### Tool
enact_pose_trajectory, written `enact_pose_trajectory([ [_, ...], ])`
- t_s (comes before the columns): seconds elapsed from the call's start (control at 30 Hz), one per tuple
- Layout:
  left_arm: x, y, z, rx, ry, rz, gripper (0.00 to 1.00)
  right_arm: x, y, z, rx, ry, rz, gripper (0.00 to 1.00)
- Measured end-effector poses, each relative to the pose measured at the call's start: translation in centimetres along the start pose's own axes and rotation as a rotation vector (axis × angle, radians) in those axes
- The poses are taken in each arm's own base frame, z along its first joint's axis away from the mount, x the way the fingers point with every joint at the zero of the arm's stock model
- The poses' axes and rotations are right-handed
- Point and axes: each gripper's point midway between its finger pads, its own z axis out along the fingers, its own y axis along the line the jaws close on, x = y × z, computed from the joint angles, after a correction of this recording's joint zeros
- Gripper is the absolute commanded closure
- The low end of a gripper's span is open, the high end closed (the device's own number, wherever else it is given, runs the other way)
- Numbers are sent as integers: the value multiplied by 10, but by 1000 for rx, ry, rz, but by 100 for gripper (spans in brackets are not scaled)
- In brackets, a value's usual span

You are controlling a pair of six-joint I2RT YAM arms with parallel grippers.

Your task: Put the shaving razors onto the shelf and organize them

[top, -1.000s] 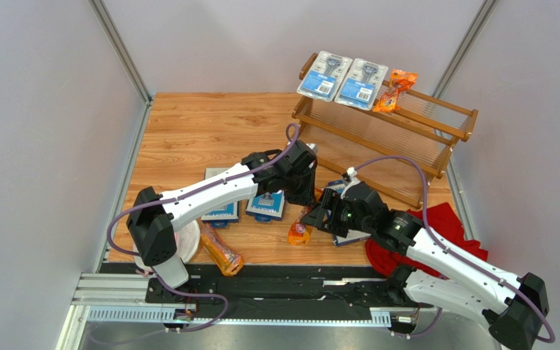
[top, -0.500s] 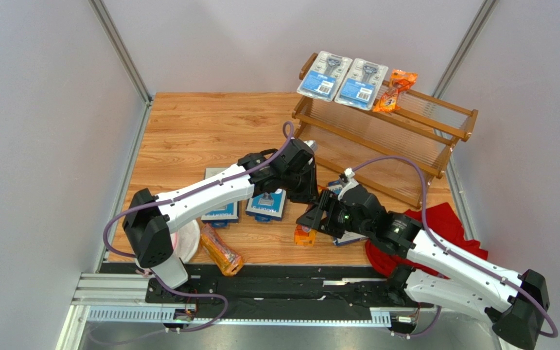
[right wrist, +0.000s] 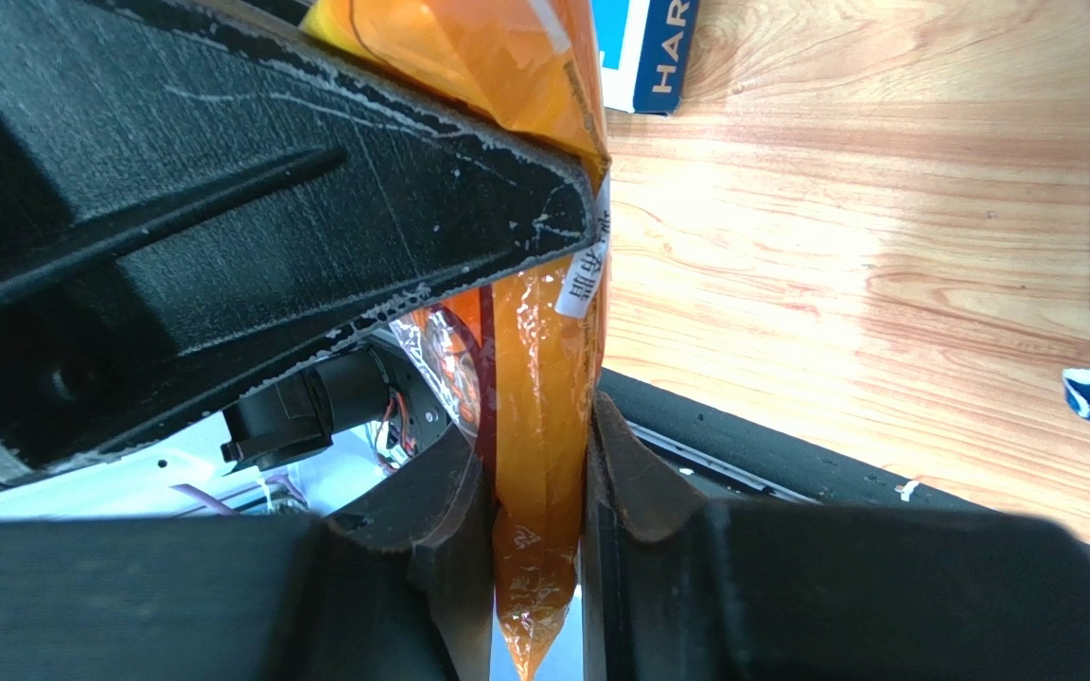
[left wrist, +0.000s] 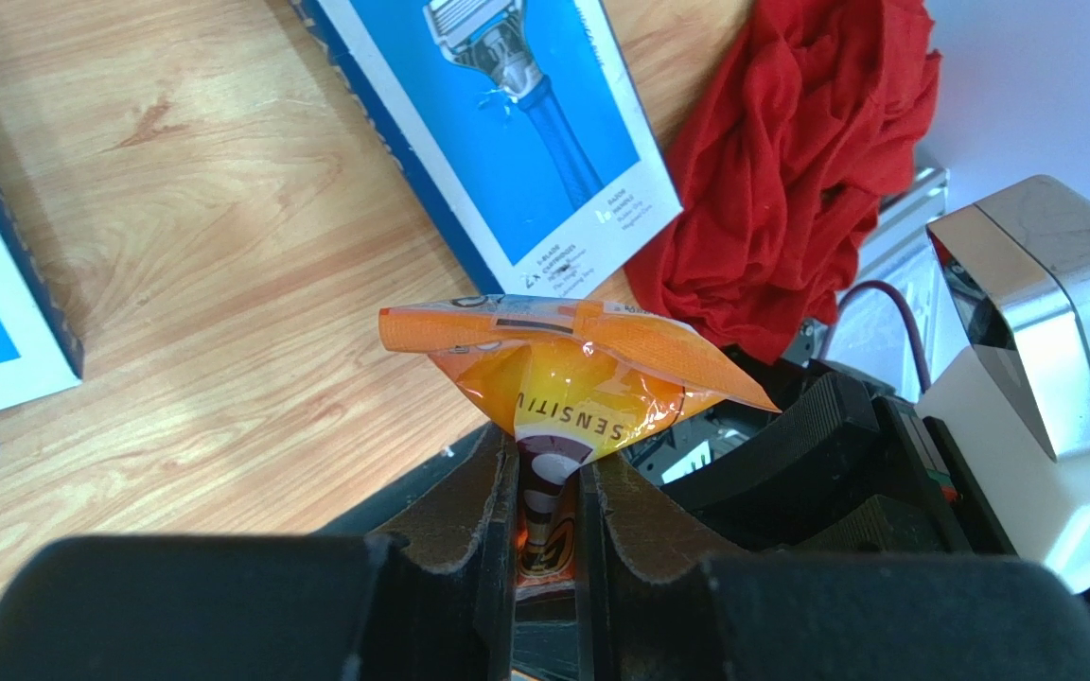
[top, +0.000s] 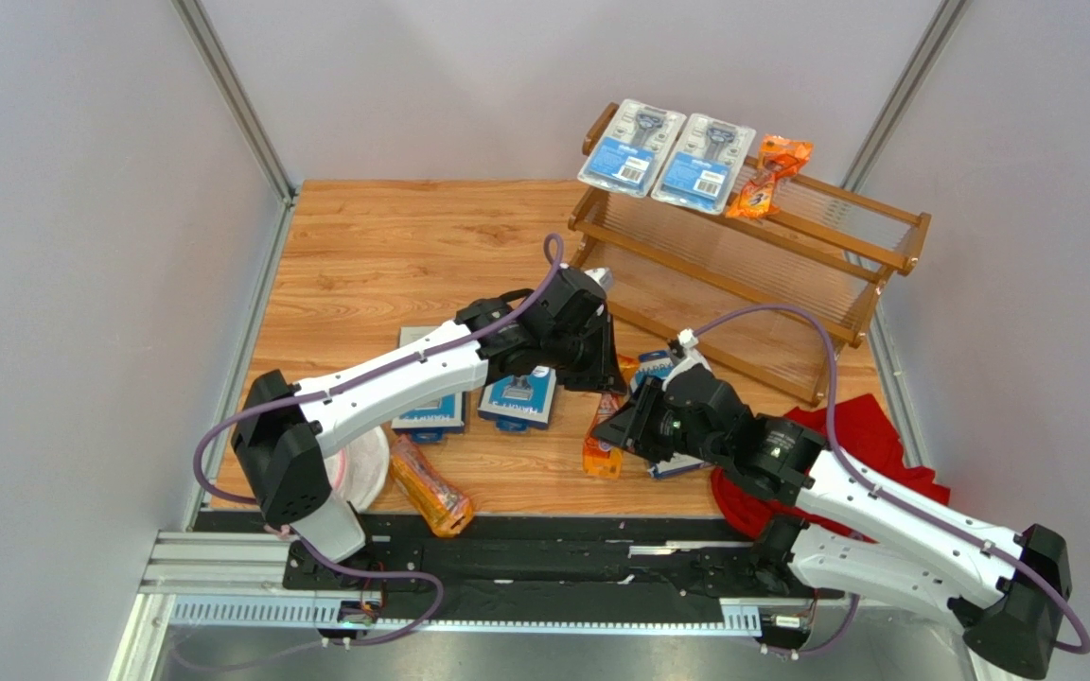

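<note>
A long orange bag of razors (top: 602, 434) hangs upright over the table in front of the shelf (top: 730, 273). My left gripper (top: 605, 386) is shut on one end of the orange bag (left wrist: 565, 376). My right gripper (top: 622, 429) is shut on the lower part of the same bag (right wrist: 544, 412). In the wrist views the left gripper (left wrist: 548, 497) and the right gripper (right wrist: 537, 483) each have their jaws pressed on the plastic. Two blister packs (top: 631, 145) (top: 703, 156) and another orange bag (top: 768, 173) lie on the shelf's top tier. Flat blue boxes (top: 430, 405) (top: 520, 400) lie on the table.
One more blue box (left wrist: 508, 114) lies under the right arm, beside the red cloth (top: 864, 440). Another orange bag (top: 431, 485) and a white round object (top: 362, 468) lie near the left arm's base. The shelf's lower tier holds nothing.
My right gripper has moved in toward the hanging orange bag and shut on it. The left gripper has kept its hold and shifted slightly up and back.
</note>
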Motion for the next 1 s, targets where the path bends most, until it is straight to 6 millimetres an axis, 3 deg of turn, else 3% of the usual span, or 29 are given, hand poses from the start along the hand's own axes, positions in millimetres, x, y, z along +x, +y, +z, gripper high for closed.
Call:
enact_pose_trajectory([
  [0.13,-1,-2,-3,12,-10,3,67,-1,1,-4,-6,-7,-1,100],
  [0.23,0,1,-6,1,-9,9,50,-1,-2,-5,2,-8,-5,100],
  [0.27,1,4,-6,-7,-9,12,38,0,-3,-6,6,-6,-7,100],
  [0.37,3,11,-7,-35,-6,24,25,0,-6,-7,21,-6,-14,100],
  [0.7,-1,20,-31,-62,-63,58,16,-4,2,-15,16,-5,-43,100],
  [1.0,2,21,-86,15,-170,129,13,-4,-4,-18,51,0,-57,100],
])
